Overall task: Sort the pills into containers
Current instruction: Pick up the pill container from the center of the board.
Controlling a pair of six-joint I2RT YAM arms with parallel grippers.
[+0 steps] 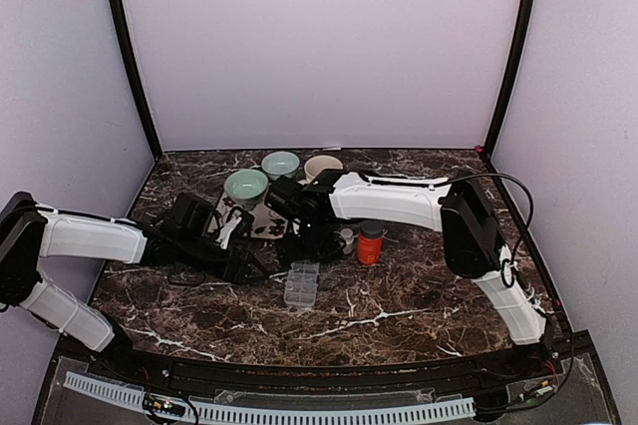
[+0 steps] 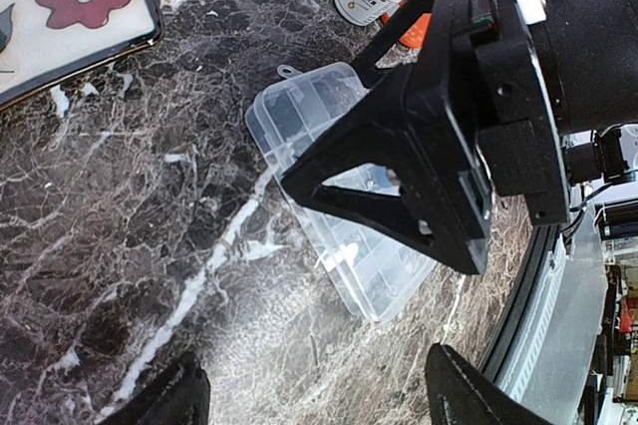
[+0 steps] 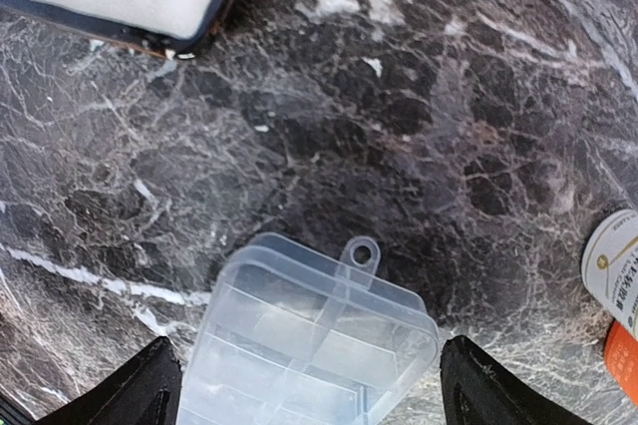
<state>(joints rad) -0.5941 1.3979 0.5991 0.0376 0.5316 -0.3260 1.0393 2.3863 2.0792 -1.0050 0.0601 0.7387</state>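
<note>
A clear plastic pill box (image 1: pixel 301 283) with several compartments lies shut on the marble table. My right gripper (image 1: pixel 309 248) hovers over its far end, open. In the right wrist view the pill box (image 3: pixel 309 335) sits between the two spread fingertips of the right gripper (image 3: pixel 314 392), untouched. My left gripper (image 1: pixel 245 263) is just left of the box, open and empty. In the left wrist view the pill box (image 2: pixel 304 111) lies ahead of the left gripper (image 2: pixel 319 395), half hidden by the right gripper's black finger (image 2: pixel 399 146). No loose pills show.
An orange bottle (image 1: pixel 370 243) and a small white bottle (image 1: pixel 346 238) stand right of the box. A floral tray (image 1: pixel 261 217) lies behind it. Further back are a green bowl (image 1: pixel 246 187), a teal bowl (image 1: pixel 280 163) and a beige bowl (image 1: pixel 322 167).
</note>
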